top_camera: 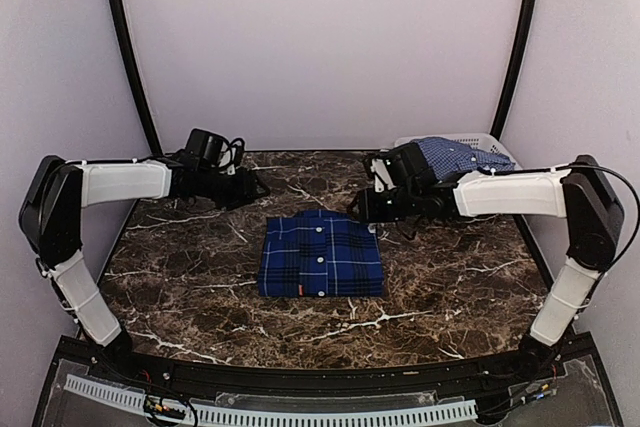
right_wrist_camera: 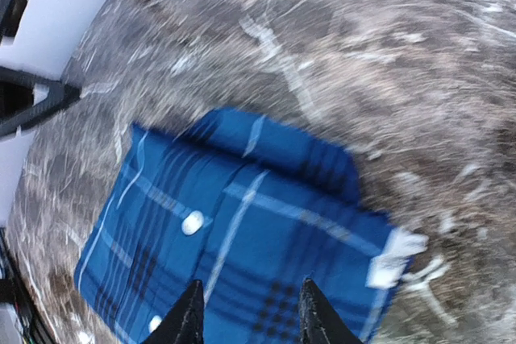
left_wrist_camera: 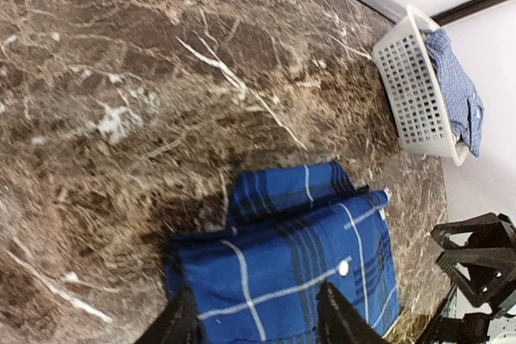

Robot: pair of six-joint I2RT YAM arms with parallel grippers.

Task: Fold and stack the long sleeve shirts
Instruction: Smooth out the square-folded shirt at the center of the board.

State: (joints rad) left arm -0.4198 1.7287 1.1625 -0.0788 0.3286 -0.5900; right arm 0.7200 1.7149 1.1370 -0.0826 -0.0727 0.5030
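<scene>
A dark blue plaid long sleeve shirt lies folded into a neat rectangle in the middle of the marble table, collar toward the far side. In the wrist views this shirt lies flat below the fingers. My left gripper hovers off its far left corner, open, nothing between the fingers. My right gripper is raised just off the far right corner, also open and empty. A lighter blue checked shirt lies crumpled in the basket.
A pale lattice basket stands at the far right corner of the table. Purple walls close in the back and both sides. The right arm's gripper shows at the edge of the left wrist view.
</scene>
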